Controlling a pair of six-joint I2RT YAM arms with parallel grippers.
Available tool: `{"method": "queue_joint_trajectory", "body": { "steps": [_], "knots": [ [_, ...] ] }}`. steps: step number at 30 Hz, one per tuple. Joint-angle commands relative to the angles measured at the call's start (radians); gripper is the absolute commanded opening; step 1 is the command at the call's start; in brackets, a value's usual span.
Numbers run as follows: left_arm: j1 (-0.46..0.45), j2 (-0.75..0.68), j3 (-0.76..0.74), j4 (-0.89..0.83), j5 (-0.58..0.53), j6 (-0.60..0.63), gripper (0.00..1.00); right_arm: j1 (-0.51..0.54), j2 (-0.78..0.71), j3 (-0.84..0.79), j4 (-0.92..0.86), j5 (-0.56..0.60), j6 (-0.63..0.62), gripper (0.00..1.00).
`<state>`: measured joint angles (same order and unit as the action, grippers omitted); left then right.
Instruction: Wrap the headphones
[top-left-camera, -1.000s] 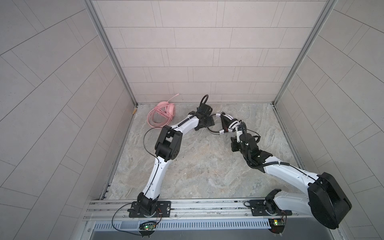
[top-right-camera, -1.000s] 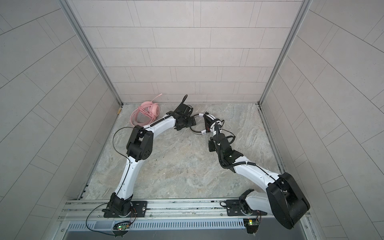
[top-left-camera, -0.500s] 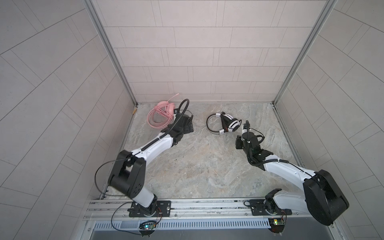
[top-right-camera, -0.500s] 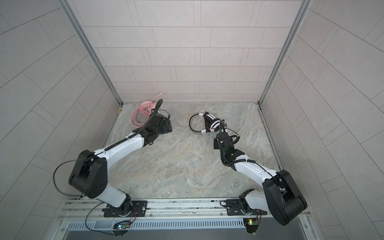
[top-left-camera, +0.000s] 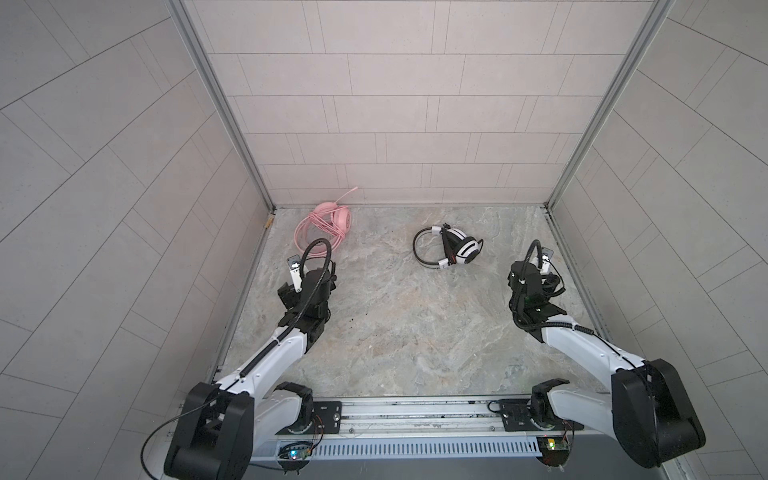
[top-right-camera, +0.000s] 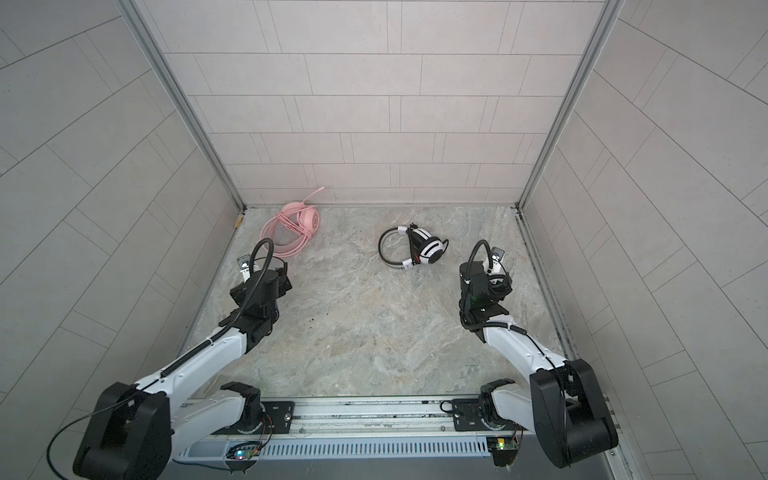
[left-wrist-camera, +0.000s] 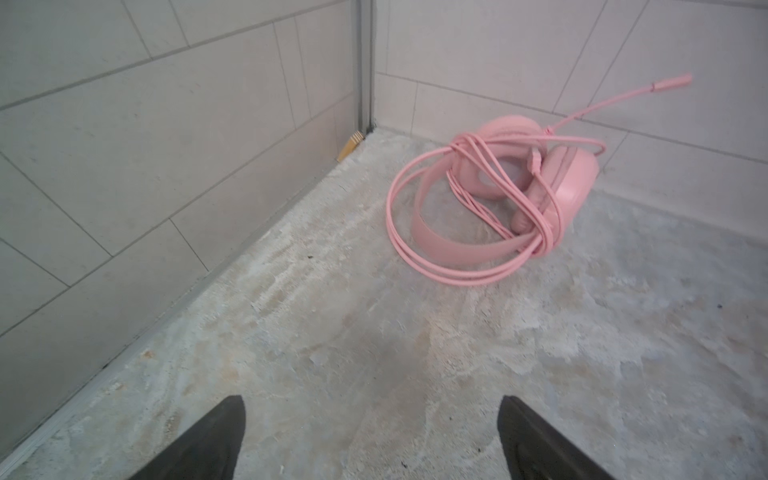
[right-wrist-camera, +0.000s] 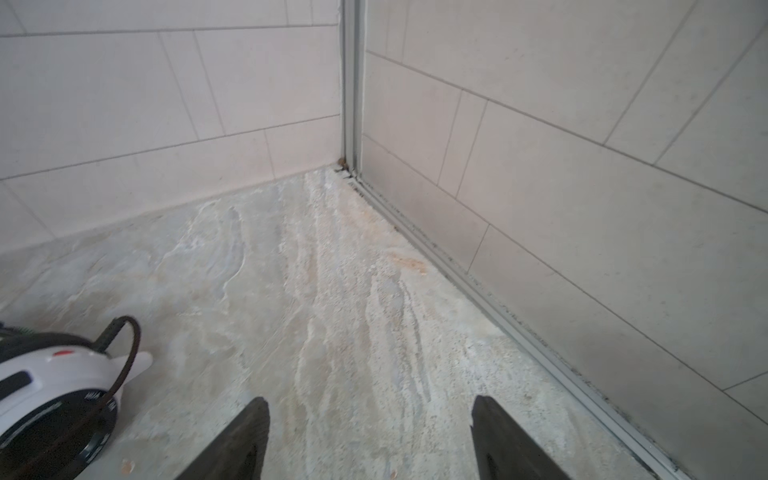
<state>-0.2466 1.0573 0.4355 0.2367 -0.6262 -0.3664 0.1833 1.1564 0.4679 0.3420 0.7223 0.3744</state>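
Right claw (right-wrist-camera: 370, 399) withdrawn — white headset (right-wrist-camera: 50, 374), wall (right-wrist-camera: 582, 208) near

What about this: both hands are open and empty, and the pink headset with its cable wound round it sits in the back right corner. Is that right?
Not quite: the pink headset sits in the back left corner, as both top views show. The rest stands: the left hand and the right hand are open and empty, and the cable is wound round the headset.
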Motion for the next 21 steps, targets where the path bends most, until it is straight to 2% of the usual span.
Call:
{"method": "queue_joint_trajectory", "body": {
  "steps": [1, 3, 5, 8, 10, 12, 15, 17, 18, 20, 21],
  "knots": [
    [0.024, -0.019, -0.05, 0.126, -0.062, 0.051, 1.0, -0.015, 0.005, -0.112, 0.275, 0.034, -0.161, 0.78],
    [0.049, -0.007, -0.06, 0.162, -0.059, 0.072, 1.0, -0.017, 0.045, -0.181, 0.466, 0.024, -0.242, 0.78],
    [0.085, 0.022, -0.093, 0.252, -0.005, 0.101, 1.0, -0.02, 0.102, -0.221, 0.606, 0.013, -0.294, 0.78],
    [0.122, 0.124, -0.179, 0.472, -0.031, 0.116, 1.0, -0.029, 0.188, -0.226, 0.661, 0.0, -0.292, 0.78],
    [0.133, 0.224, -0.211, 0.635, -0.019, 0.21, 1.0, -0.041, 0.269, -0.219, 0.703, -0.031, -0.283, 0.78],
    [0.138, 0.31, -0.217, 0.781, 0.006, 0.259, 1.0, -0.048, 0.346, -0.223, 0.821, -0.062, -0.304, 0.79],
    [0.156, 0.474, -0.218, 0.967, 0.144, 0.301, 1.0, -0.059, 0.306, -0.183, 0.663, -0.189, -0.301, 0.79],
    [0.182, 0.562, -0.196, 1.018, 0.236, 0.308, 1.0, -0.075, 0.344, -0.149, 0.64, -0.282, -0.319, 0.79],
    [0.185, 0.553, -0.176, 0.981, 0.254, 0.316, 1.0, -0.078, 0.378, -0.14, 0.627, -0.313, -0.321, 0.78],
    [0.187, 0.48, -0.094, 0.716, 0.289, 0.296, 1.0, -0.079, 0.436, -0.148, 0.746, -0.314, -0.343, 0.79],
    [0.188, 0.472, -0.033, 0.588, 0.297, 0.299, 1.0, -0.082, 0.412, -0.145, 0.695, -0.314, -0.332, 0.79]
  ]
}}
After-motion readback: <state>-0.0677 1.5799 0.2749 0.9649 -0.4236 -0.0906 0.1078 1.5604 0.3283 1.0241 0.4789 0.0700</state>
